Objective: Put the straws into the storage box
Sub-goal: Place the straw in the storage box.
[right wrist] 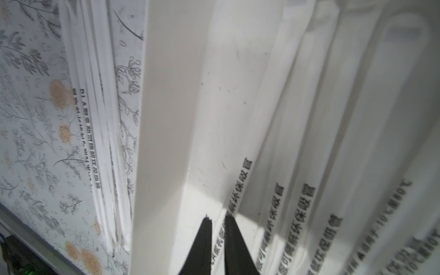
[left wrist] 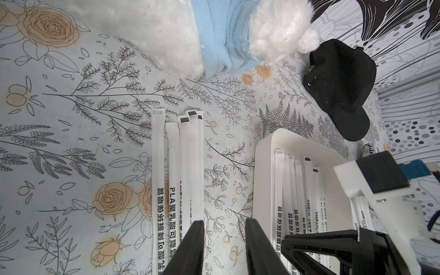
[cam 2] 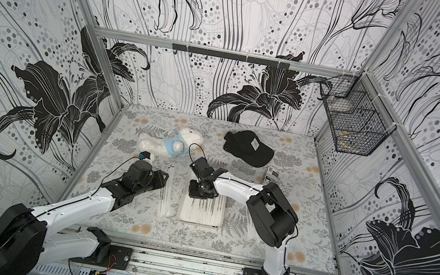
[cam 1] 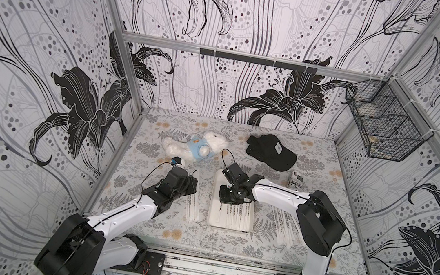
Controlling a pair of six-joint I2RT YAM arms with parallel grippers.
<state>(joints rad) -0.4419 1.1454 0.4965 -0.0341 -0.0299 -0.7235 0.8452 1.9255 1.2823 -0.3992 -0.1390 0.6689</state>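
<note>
— What is the right claw (right wrist: 217, 220) doing?
— It is clamping one of the straws (right wrist: 271, 202) lying inside the storage box (right wrist: 166, 119), fingers nearly together.
— And the left claw (left wrist: 225, 238)?
— It is hanging just beside the storage box, fingers apart, gripping nothing. More straws are lying on the surface (left wrist: 71, 154) on either side of the storage box.

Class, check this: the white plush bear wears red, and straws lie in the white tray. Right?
Wrong colour: the plush bear wears light blue, not red, as the left wrist view shows. The straws do lie in the white tray.
</note>
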